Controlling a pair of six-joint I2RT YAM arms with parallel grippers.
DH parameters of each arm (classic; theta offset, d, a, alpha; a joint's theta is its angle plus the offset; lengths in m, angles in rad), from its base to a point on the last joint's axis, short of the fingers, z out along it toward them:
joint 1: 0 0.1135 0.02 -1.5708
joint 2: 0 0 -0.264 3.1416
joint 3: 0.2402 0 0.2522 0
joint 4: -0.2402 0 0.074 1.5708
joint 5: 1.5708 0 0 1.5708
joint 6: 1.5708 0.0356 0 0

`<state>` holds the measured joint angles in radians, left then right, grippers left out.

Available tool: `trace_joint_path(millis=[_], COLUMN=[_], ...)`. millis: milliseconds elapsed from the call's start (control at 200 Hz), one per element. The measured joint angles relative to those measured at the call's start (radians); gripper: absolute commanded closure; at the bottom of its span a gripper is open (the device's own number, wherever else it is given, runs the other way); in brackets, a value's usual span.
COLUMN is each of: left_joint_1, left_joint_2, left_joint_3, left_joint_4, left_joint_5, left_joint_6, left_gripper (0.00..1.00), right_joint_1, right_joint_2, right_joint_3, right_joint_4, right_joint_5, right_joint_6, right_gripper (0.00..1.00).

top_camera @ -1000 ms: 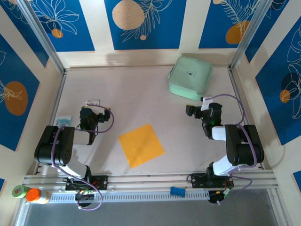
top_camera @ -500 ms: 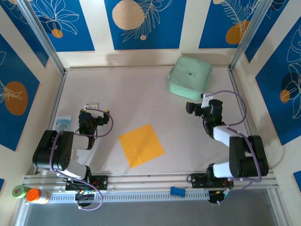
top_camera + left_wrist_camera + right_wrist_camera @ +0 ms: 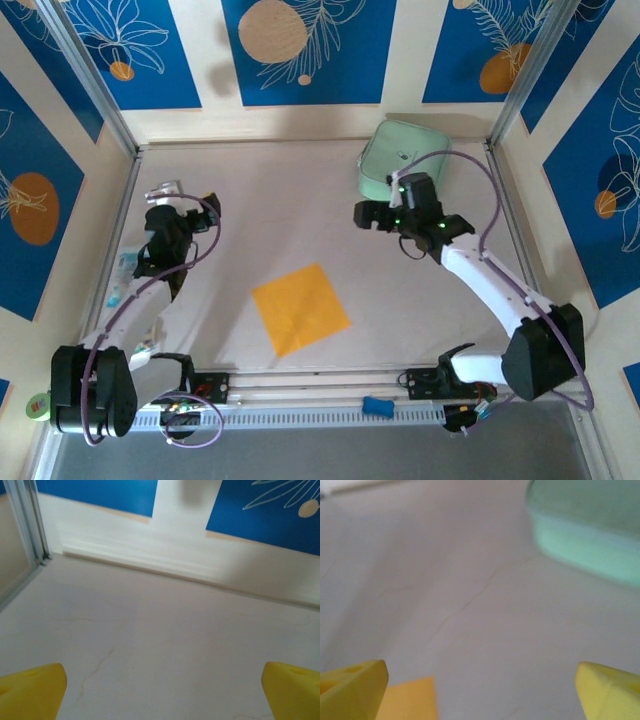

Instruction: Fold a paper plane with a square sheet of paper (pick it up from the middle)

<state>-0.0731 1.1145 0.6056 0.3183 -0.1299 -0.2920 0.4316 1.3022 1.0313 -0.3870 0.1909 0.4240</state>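
The square sheet of paper (image 3: 300, 308) is orange-yellow and lies flat on the table, in the near middle between my two arms. One of its corners (image 3: 410, 700) shows low in the right wrist view. My left gripper (image 3: 175, 198) is up at the far left, well away from the sheet. It is open (image 3: 162, 695), with bare table between its yellow fingertips (image 3: 30, 692). My right gripper (image 3: 398, 215) hovers beyond the sheet, right of it and close to the mint-green case. It is open (image 3: 480, 695) and holds nothing. No paper plane is in view.
A mint-green rounded case (image 3: 405, 165) sits at the far right, just behind my right gripper, and appears again as the case (image 3: 590, 535) in the right wrist view. Small packets (image 3: 128, 270) lie along the left edge. Metal posts and patterned walls enclose the table.
Both arms have unfolded from their tucked pose. The left gripper went far and left, the right gripper left and towards the case. The sheet has not moved.
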Motion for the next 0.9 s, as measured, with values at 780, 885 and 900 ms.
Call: trace_joint_path(millis=[780, 885, 900], left_joint_1=[0.000, 0.000, 0.000], left_joint_2=[0.035, 0.044, 0.045], left_joint_3=[0.001, 0.001, 0.001], left_joint_4=[-0.103, -0.103, -0.103], left_joint_5=[0.064, 0.077, 0.080], left_joint_6=[-0.077, -0.077, -0.077], left_gripper=[0.01, 0.01, 0.01], right_joint_1=[0.397, 0.393, 0.393], right_joint_2=[0.594, 0.634, 0.638], right_joint_3=[0.276, 0.293, 0.293], right_joint_4=[-0.145, -0.148, -0.148], right_joint_5=[-0.137, -0.143, -0.143], right_joint_6=[0.265, 0.265, 0.265], right_gripper=[0.27, 0.27, 0.27])
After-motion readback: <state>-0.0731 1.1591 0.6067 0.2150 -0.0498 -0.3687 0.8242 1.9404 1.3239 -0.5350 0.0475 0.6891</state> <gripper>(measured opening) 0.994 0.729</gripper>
